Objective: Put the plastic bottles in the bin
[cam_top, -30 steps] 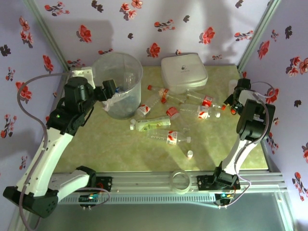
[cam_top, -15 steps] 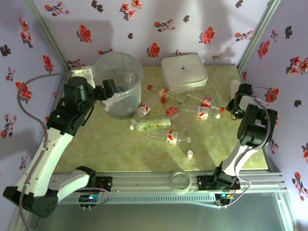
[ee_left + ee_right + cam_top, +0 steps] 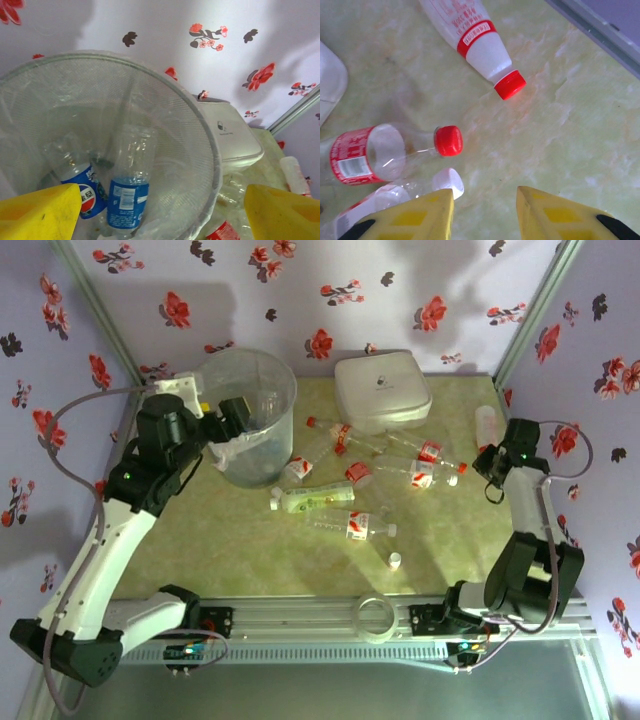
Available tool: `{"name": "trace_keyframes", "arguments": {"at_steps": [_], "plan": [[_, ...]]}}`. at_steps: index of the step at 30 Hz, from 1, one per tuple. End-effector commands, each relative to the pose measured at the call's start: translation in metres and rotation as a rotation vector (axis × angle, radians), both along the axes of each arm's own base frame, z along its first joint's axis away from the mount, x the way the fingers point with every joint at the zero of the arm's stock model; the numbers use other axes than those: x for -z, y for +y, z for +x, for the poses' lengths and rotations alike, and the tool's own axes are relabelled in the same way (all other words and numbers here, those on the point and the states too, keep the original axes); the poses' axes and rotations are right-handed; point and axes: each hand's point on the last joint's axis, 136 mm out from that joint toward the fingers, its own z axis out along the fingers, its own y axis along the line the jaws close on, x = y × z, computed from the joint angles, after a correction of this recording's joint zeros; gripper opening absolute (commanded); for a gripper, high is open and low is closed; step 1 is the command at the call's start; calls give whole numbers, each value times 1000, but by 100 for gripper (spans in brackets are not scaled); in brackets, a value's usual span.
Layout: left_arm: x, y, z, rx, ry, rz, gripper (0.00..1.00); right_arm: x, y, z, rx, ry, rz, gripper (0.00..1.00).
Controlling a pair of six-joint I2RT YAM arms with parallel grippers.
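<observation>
The bin (image 3: pixel 288 390) is a clear round bucket at the back left. My left gripper (image 3: pixel 235 416) hangs open over its near rim with nothing between the fingers. In the left wrist view the bin (image 3: pixel 212 150) holds two plastic bottles with blue labels (image 3: pixel 127 200) (image 3: pixel 82 192). Several more plastic bottles lie mid-table (image 3: pixel 355 525) (image 3: pixel 315 498) (image 3: pixel 420 450), and one lies by the right wall (image 3: pixel 486 425). My right gripper (image 3: pixel 491 472) is to their right. In its wrist view the right gripper (image 3: pixel 485 200) stands open over bare table, beside a white-capped bottle (image 3: pixel 420 190) and a red-capped one (image 3: pixel 395 152).
A white lidded box (image 3: pixel 382 390) sits at the back, next to the bin. A tiny loose white cap (image 3: pixel 395 560) lies near the front, and a clear ring (image 3: pixel 378 618) rests on the front rail. Metal frame posts and flowered walls close in both sides.
My right arm has lifted higher and its jaws have narrowed. My left gripper has risen a little at the bin's rim.
</observation>
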Motion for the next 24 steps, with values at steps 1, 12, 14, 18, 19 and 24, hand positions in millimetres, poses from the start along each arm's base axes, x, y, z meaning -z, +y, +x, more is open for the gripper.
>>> {"name": "trace_keyframes", "arguments": {"at_steps": [1,12,14,18,19,24], "plan": [[-9,-12,2,41,-25,-63,85,10,-13,-5,5,84,-54,51],[-9,2,-18,41,-25,16,86,61,-59,67,-10,172,-151,86],[-9,6,-21,30,-24,34,86,70,-62,76,-32,192,-158,86],[-7,8,-21,28,-7,53,86,83,-65,93,-56,194,-160,85],[-7,8,-21,29,-5,55,86,86,-65,98,-64,193,-150,84],[-10,3,-18,39,1,28,86,98,-62,120,-102,207,-95,78]]}}
